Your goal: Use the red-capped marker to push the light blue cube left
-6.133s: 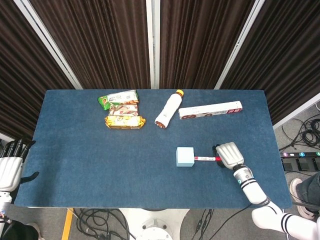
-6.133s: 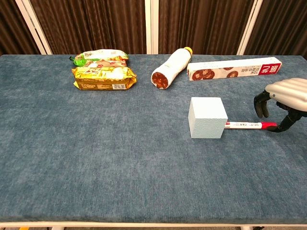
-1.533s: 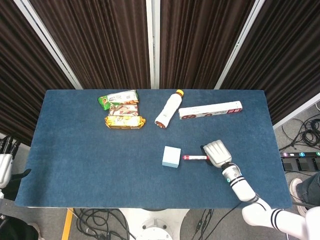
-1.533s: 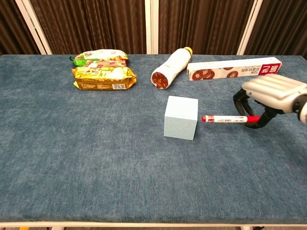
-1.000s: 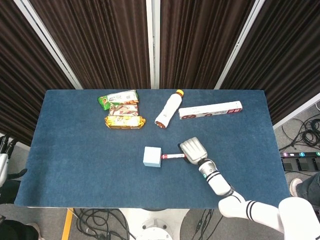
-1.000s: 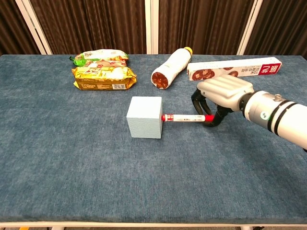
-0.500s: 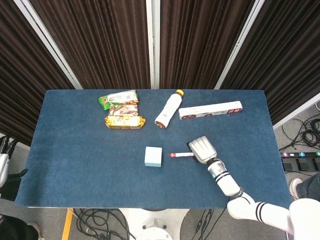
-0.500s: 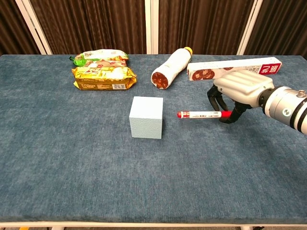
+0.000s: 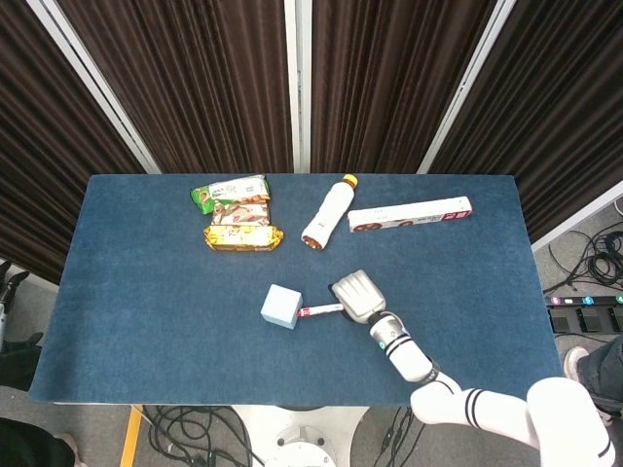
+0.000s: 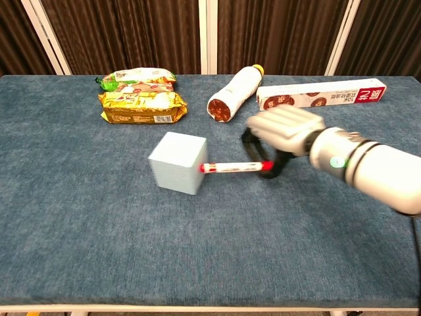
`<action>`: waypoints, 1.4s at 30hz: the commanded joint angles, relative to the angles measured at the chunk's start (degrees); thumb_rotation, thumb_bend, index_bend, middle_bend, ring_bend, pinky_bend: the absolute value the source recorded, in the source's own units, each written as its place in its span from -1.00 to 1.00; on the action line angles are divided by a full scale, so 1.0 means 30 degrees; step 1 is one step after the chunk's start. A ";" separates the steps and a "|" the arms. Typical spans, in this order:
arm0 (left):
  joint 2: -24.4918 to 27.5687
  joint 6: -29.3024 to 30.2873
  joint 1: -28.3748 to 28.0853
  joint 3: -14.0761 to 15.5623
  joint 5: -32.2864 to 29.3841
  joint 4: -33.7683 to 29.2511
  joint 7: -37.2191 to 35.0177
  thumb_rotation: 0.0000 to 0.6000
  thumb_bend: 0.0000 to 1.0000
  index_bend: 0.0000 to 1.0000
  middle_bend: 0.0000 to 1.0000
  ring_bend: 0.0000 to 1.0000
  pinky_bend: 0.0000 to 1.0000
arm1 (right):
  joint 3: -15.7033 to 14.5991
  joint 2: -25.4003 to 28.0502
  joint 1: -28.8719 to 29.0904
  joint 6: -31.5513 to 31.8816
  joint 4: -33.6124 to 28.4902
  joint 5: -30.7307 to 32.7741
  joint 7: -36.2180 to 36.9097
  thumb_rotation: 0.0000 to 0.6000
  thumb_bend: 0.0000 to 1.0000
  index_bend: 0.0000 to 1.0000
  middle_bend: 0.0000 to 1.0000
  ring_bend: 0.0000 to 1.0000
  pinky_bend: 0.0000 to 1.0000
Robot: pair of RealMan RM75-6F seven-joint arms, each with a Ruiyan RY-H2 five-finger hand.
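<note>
Right robot hand (image 10: 279, 135) gripping red-capped marker (image 10: 231, 167), lying level, tip leftward touching light blue cube (image 10: 177, 162)

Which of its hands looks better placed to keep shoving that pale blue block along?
The right hand: it holds the marker with the tip against the block. The left hand barely shows at the head view's left edge, off the table.

The right hand (image 10: 279, 135) is motion-blurred and hides the marker's (image 10: 231, 167) rear end.
</note>
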 commanded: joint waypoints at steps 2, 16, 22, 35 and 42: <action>0.0018 -0.0059 0.0038 -0.0029 -0.0096 0.0133 -0.0162 1.00 -0.88 -0.63 -0.79 -0.97 -0.79 | 0.0532 -0.1120 0.0891 -0.0327 0.0547 0.0537 -0.0766 1.00 -0.26 0.35 0.34 0.90 1.00; -0.0087 0.0031 0.0052 -0.0004 0.0135 0.0073 -0.0132 1.00 -0.88 -0.63 -0.79 -0.97 -0.79 | 0.0260 0.0317 0.0641 0.0703 -0.0748 0.0919 -0.1543 1.00 -0.26 0.35 0.34 0.90 1.00; -0.0028 0.0094 0.0005 0.0022 0.0280 -0.0328 0.0231 1.00 -0.88 -0.63 -0.79 -0.97 -0.79 | -0.0086 0.1039 0.0254 0.0889 -0.1237 0.1086 -0.1316 1.00 -0.26 0.35 0.34 0.90 1.00; 0.0027 -0.0020 0.0024 -0.0033 0.0131 -0.0137 -0.0011 1.00 -0.88 -0.63 -0.79 -0.97 -0.79 | -0.0005 0.0244 0.0769 0.0660 -0.0748 0.1301 -0.1293 1.00 -0.26 0.35 0.34 0.90 1.00; -0.0015 -0.0083 0.0177 0.0044 0.0061 0.0343 -0.0516 1.00 -0.88 -0.63 -0.79 -0.97 -0.79 | 0.0462 -0.0785 0.1465 0.0235 0.0218 0.1822 -0.1436 1.00 -0.26 0.35 0.34 0.90 1.00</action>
